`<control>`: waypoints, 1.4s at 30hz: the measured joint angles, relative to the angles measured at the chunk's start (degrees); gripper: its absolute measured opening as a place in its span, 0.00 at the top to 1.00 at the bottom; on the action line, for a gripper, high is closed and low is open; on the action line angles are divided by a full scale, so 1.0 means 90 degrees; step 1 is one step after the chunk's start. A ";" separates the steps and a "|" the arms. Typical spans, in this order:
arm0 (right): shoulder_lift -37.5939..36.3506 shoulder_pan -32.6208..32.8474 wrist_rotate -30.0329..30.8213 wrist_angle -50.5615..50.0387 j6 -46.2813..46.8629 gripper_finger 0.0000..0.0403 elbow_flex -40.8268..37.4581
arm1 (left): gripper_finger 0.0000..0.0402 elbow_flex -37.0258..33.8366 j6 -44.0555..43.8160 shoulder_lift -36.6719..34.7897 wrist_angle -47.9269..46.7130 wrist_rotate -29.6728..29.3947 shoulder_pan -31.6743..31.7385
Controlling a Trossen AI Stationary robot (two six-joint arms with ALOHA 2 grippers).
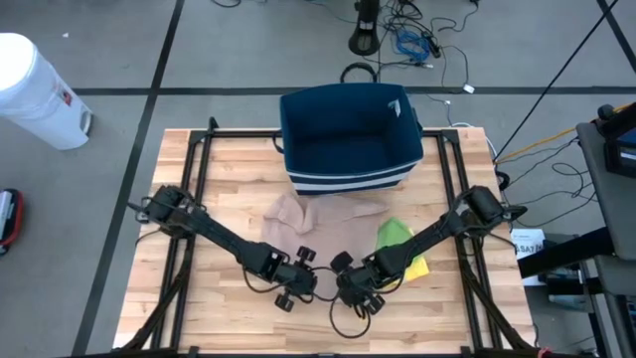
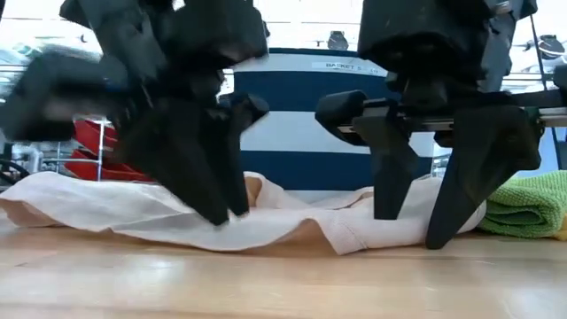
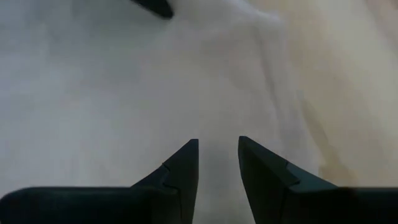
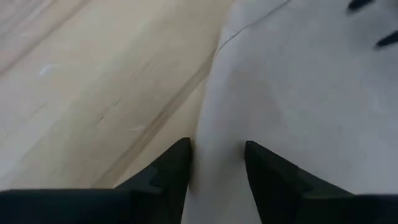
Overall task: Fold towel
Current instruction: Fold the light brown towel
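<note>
A beige towel (image 1: pixel 308 214) lies rumpled on the wooden table, in front of a navy basket. Both grippers are low over its near edge, side by side and slanting down. My left gripper (image 3: pixel 217 146) is open, a narrow gap between its fingers, over the middle of the cloth (image 3: pixel 124 93). My right gripper (image 4: pixel 217 146) is open, one finger on each side of the towel's edge (image 4: pixel 214 81), where cloth meets bare wood. In the low view the left gripper (image 2: pixel 226 213) and the right gripper (image 2: pixel 412 226) reach down to the level of the towel (image 2: pixel 133 213). My left gripper's fingertips come at the towel from above, slanting down; I cannot tell whether they touch it. My right gripper's fingers stand either side of the towel's edge, slanting down from above; I cannot tell whether they touch the cloth or the table.
The navy basket (image 1: pixel 348 179) with white stripes stands at the table's far middle. A green cloth (image 1: pixel 395 234) lies right of the towel, under the right arm, on something yellow (image 1: pixel 417 267). A white bin (image 1: pixel 35 89) stands on the floor, far left.
</note>
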 joint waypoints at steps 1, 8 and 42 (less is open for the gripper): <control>-0.0022 0.0023 0.0038 -0.0007 -0.0007 0.67 -0.0001 | 0.70 0.0000 0.0039 0.0092 -0.0023 0.0002 0.0042; -0.0517 0.0030 0.0185 -0.0291 -0.0310 0.93 -0.0019 | 0.70 0.0030 0.0148 0.0527 0.0339 0.0017 0.0271; -0.0458 0.0298 -0.0902 -0.0757 0.0614 0.74 -0.0012 | 0.70 0.0003 0.0344 0.0569 0.0546 0.0090 0.0306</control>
